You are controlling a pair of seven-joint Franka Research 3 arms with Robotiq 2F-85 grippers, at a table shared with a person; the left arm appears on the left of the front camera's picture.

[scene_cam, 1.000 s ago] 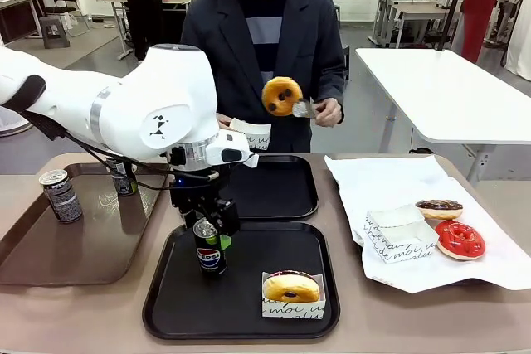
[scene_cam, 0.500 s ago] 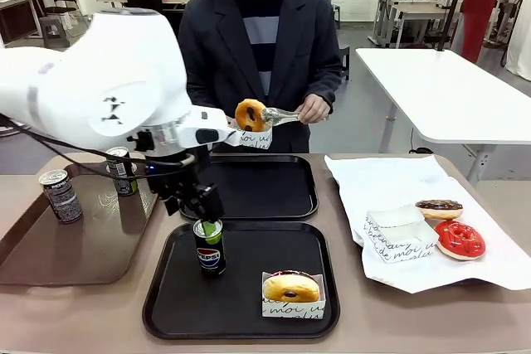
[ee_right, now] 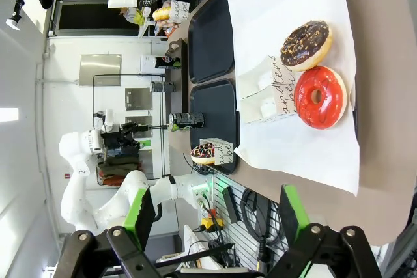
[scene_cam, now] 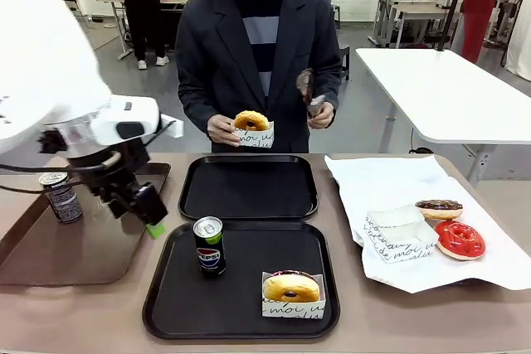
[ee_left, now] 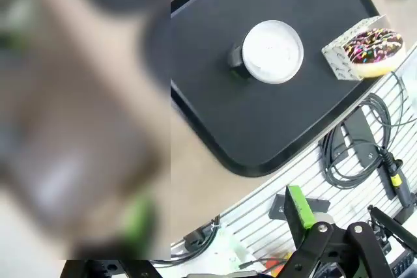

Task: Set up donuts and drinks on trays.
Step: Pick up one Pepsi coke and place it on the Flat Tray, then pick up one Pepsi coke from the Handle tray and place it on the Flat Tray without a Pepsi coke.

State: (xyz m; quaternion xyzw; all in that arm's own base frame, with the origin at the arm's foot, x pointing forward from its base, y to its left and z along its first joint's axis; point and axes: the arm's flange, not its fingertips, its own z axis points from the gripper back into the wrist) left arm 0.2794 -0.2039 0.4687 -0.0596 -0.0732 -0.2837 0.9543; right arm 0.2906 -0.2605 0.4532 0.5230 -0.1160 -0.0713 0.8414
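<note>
Spanning the front view is a brown bench (scene_cam: 365,325) shared with a person. On it lie a long brown tray (scene_cam: 91,246) at left, two black trays in the middle, and white paper (scene_cam: 382,180) at right. The near tray (scene_cam: 249,304) is part filled; the far tray (scene_cam: 249,188) holds nothing yet.

The left gripper (scene_cam: 148,217) hangs wide open and empty over the brown tray's right edge. The right gripper (ee_right: 215,213) is likewise open and empty.

A Pepsi can (scene_cam: 209,245) and a sleeved donut (scene_cam: 290,288) stand on the near tray. The person's hand (scene_cam: 222,128) holds a second donut (scene_cam: 250,120) above the far tray. A spare can (scene_cam: 60,196) stands on the brown tray.

Likely next: straddle that can squarely, lift it clear of the rims, and set it at the far tray's left, away from the hand.
</note>
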